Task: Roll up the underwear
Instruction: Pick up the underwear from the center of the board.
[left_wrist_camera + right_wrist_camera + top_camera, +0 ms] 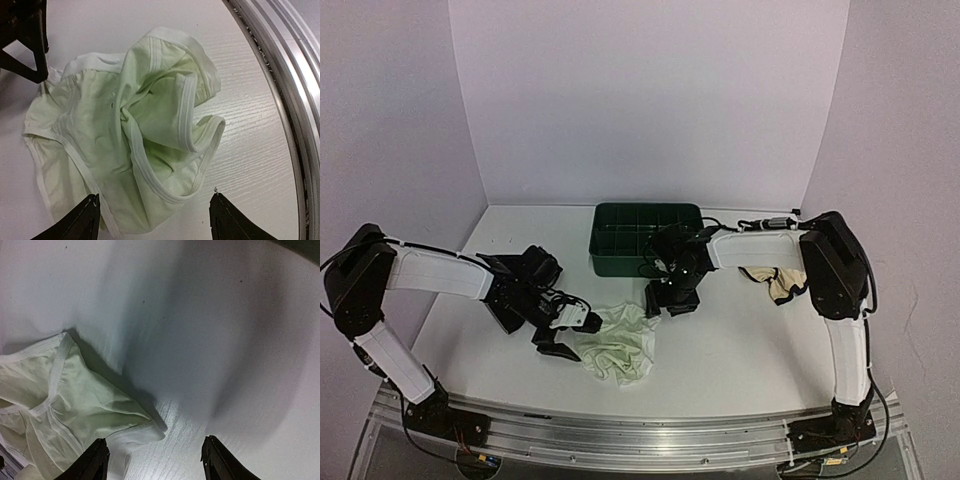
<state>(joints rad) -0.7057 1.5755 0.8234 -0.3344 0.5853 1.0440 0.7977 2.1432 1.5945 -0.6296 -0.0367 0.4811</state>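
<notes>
1. Nearest the arm bases lies the mint underwear point(620, 345), a crumpled heap on the table point(740, 350). It sits a little left of the middle.
2. Bunched like this, it has no clean long axis. The waistband loops over itself, so I judge it needs spreading flat before any roll can start.
3. The left jaws are spread at the heap's left edge. The left fingertips point(82, 220) straddle the near hem and nothing is pinched.
4. The right jaws are also spread and empty, at the heap's far right corner. The right fingertips point(95, 462) stand just beside that corner, and bare table fills most of the gap between them.
5. The cloth therefore lies rightward from the left jaws, and leftward and nearer from the right jaws. Both are close, but the left arm has more cloth in reach.
6. The left wrist view shows nearly the whole garment and its twisted leg openings. The right wrist view shows only a rumpled part of it with several hems.
7. Only the top view shows the cream underwear point(778, 283) with dark edging. It lies farther back on the right, partly under the right arm.
8. Farthest back is the green tray point(620, 262). No black striped garment shows in any view.
</notes>
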